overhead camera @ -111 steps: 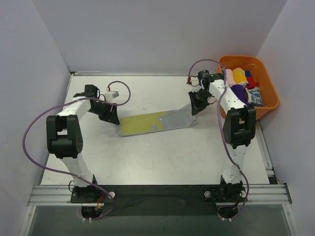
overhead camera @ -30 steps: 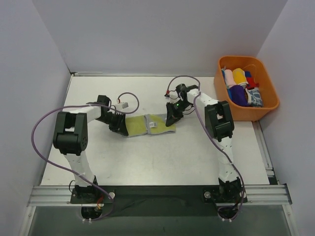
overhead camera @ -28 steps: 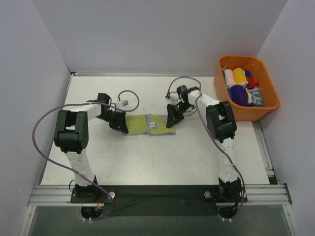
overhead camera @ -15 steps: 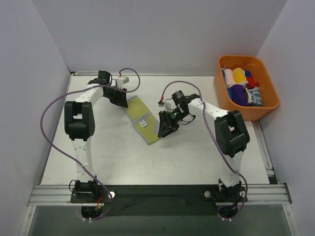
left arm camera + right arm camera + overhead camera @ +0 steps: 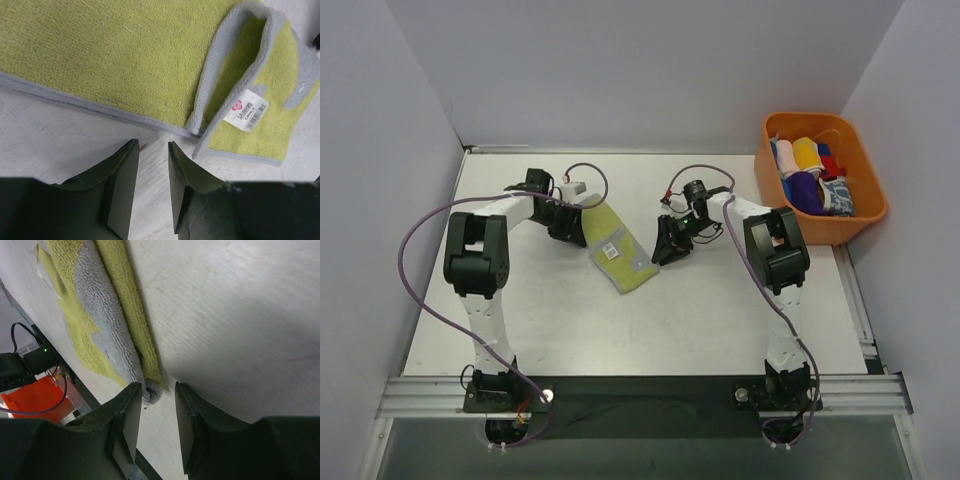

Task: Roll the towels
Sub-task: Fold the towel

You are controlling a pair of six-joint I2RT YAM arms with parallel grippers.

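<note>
A pale yellow-green towel [image 5: 618, 248] with a grey edge lies folded and slantwise on the table, its white tag [image 5: 610, 251] facing up. My left gripper [image 5: 577, 228] sits at the towel's upper left end. In the left wrist view this gripper [image 5: 152, 147] is open a little over bare table, just short of the towel [image 5: 125, 55]. My right gripper [image 5: 663, 252] is just right of the towel's lower end. It [image 5: 157, 390] is open, with the towel's grey corner [image 5: 152, 391] just beyond its tips. A blue-and-white towel [image 5: 840, 198] lies in the basket.
An orange plastic basket [image 5: 820, 232] holding several coloured rolled cloths stands at the back right, against the right wall. White walls close in the table on the left, back and right. Purple cables loop above both arms.
The towel has swung from lying across the table to lying slantwise. The right gripper has opened and moved to the left. The left gripper has come forward and now stands off the towel.
</note>
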